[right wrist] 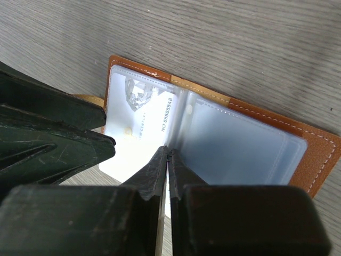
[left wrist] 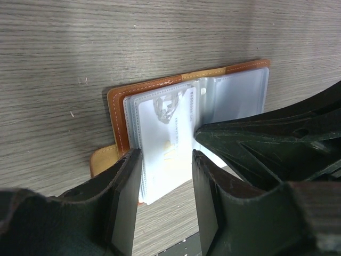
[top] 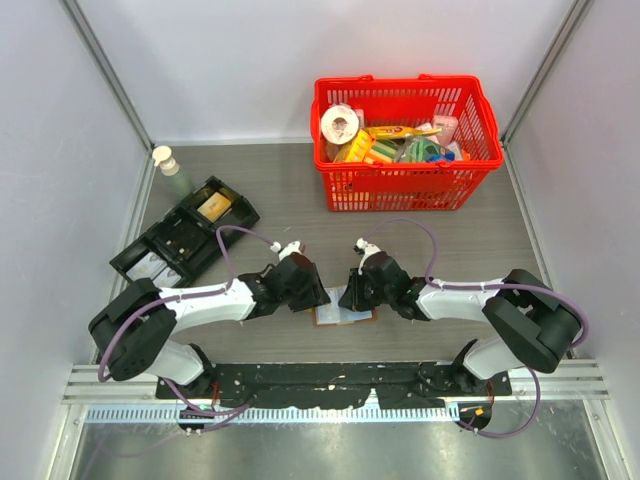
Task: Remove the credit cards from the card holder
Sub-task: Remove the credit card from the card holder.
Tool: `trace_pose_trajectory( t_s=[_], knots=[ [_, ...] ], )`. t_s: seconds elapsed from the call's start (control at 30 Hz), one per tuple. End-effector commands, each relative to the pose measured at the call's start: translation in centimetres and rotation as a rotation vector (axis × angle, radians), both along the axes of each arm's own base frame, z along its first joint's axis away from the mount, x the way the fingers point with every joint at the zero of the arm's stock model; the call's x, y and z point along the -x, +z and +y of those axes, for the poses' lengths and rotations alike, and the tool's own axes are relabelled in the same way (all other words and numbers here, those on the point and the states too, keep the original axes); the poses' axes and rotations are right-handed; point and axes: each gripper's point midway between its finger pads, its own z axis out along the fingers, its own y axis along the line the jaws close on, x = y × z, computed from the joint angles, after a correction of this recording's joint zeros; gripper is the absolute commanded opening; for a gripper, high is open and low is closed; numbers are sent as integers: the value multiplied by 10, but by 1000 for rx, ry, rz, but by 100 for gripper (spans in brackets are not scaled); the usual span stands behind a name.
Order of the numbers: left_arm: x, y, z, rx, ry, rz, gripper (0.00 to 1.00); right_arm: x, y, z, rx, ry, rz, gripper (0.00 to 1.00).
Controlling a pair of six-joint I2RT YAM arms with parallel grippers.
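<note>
1. Top external view is showing the small brown leather card holder [top: 345, 317] lying open on the grey wood-grain counter [top: 300, 190], directly between the two grippers.
2. Left gripper [left wrist: 166, 159] is standing with its fingers apart, straddling the white plastic card [left wrist: 166, 133], which is sitting inside a clear plastic sleeve [right wrist: 234, 144]. It is clamping nothing.
3. Right gripper [right wrist: 167, 157] is holding its fingers together, with the tip seeming to press on the sleeves near the fold. Whether a sleeve edge is caught between them cannot be told.
4. Closing the left gripper here is risking a pinch on sleeve and card together. A pull would then be dragging the whole card holder instead of freeing the card.
5. Only one narrow tip appears to be pinning the light card holder, so it is likely to slide, lift or fold shut under a sideways pull.
6. Smooth plastic is giving the fingers little to bite on, so the card may be slipping out mid-pull.
7. Both grippers are working nearly touching, so a small misjudged move is risking a collision.
</note>
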Motion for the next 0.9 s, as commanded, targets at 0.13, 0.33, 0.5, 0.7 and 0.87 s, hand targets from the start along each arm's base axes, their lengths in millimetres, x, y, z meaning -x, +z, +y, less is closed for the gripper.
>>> trace_pose_trajectory(
  t_s=[0.13, 0.33, 0.5, 0.7, 0.87],
  knots=[
    [-8, 37, -23, 101, -43, -67, 42, 17, -46, -43, 210, -37, 75, 9],
    [-8, 52, -35, 169, -58, -84, 36, 16, -42, -38, 185, -33, 72, 9],
    [-8, 58, -37, 185, -61, -96, 34, 16, -39, -35, 168, -31, 69, 10],
    [-8, 53, -42, 216, -52, -81, 23, 14, -30, -28, 125, -26, 55, 13],
    [-6, 36, -34, 150, -44, -53, 11, 9, -13, -22, 82, -26, 19, 16]
  ],
)
